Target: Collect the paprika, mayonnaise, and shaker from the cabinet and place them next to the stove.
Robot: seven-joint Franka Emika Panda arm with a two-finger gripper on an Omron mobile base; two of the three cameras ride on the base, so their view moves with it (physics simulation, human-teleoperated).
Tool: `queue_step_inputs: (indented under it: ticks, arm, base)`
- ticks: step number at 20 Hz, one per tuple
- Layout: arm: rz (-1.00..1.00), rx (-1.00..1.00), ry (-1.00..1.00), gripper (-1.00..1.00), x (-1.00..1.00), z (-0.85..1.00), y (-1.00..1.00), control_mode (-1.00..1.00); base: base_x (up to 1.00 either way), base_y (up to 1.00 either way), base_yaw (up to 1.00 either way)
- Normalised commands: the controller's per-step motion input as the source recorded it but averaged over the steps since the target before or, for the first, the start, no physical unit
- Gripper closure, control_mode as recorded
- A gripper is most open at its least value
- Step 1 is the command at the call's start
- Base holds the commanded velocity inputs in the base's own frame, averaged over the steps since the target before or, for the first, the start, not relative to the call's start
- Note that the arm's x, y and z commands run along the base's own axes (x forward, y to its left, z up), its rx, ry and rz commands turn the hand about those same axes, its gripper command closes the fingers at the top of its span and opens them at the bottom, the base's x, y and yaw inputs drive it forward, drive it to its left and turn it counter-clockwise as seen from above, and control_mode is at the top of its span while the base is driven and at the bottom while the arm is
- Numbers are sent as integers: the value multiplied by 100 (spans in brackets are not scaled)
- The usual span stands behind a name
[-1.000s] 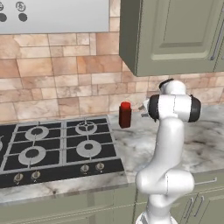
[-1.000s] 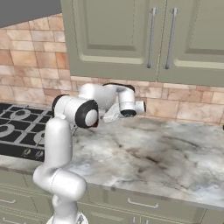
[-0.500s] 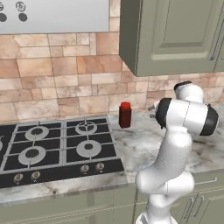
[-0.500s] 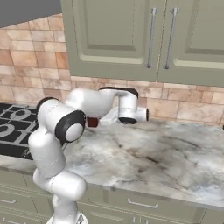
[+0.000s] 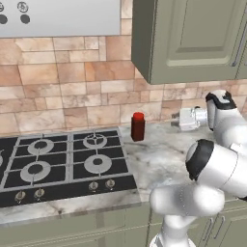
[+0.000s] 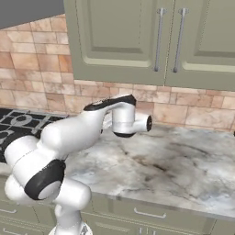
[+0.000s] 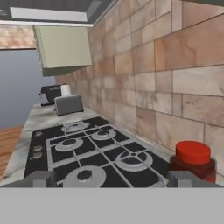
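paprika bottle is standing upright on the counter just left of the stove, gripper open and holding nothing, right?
Not quite: the paprika stands upright on the counter just right of the stove, not left, as the left base view shows. The rest holds: the gripper is open and holds nothing.

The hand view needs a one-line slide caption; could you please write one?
Open gripper looks along the stove, the paprika standing beside it by the wall.
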Motion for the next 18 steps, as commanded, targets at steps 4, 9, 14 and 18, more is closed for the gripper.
queue_step_inputs:
  ticks: [4, 9, 14, 18]
  arm:
    - [-26, 0, 7, -100, -54, 72, 42, -100]
    - [-30, 0, 10, -100, -54, 70, 35, -100]
    - [-35, 0, 13, -100, -53, 62, 29, -100]
    - [-39, 0, 16, -100, -53, 49, 23, -100]
  base:
    - [0, 0, 0]
    - [0, 0, 0]
    - [0, 0, 0]
    - [0, 0, 0]
